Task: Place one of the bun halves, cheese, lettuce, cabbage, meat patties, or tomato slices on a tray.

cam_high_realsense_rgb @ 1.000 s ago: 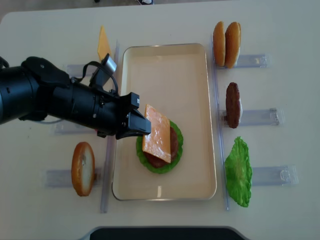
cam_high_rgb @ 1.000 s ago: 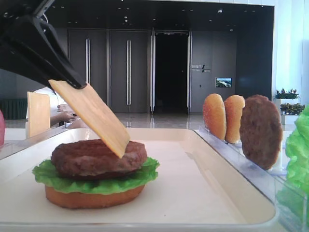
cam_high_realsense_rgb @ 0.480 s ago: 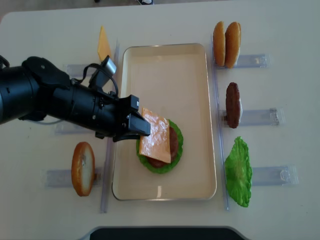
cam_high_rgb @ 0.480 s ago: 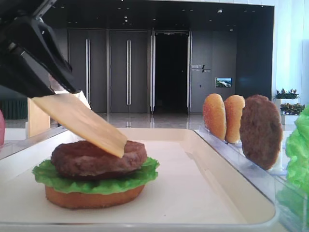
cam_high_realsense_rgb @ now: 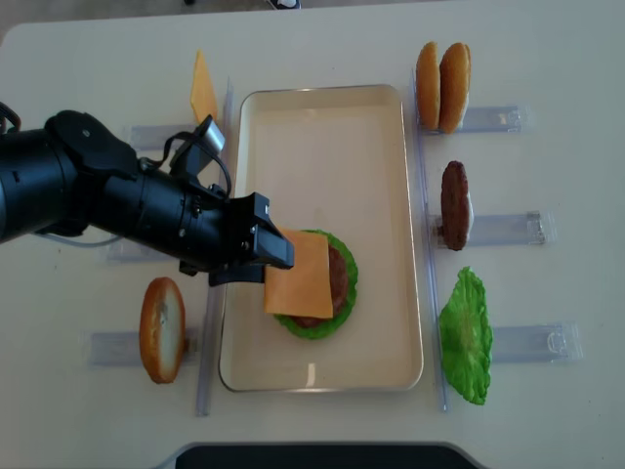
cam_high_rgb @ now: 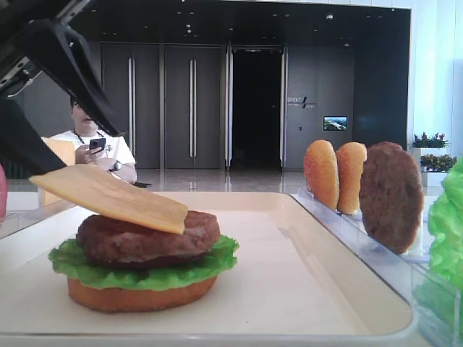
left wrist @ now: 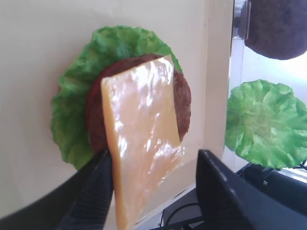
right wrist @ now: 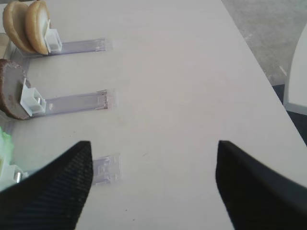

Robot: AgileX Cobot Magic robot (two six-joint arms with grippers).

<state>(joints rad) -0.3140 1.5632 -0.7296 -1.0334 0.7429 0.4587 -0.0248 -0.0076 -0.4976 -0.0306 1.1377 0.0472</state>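
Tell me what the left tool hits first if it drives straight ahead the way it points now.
The cheese between the left tool's open jaws, lying tilted on the meat patty; beyond that, probably the patty itself.

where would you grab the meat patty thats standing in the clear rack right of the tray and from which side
Take the meat patty by its two flat faces, near the top edge, coming straight down from above. It stands on edge in the clear rack, so its thin rim points up and the faces are open to either side. The rack's clip holds its lower part, so a low or sideways approach looks blocked. The right gripper is nearest, beside that rack.
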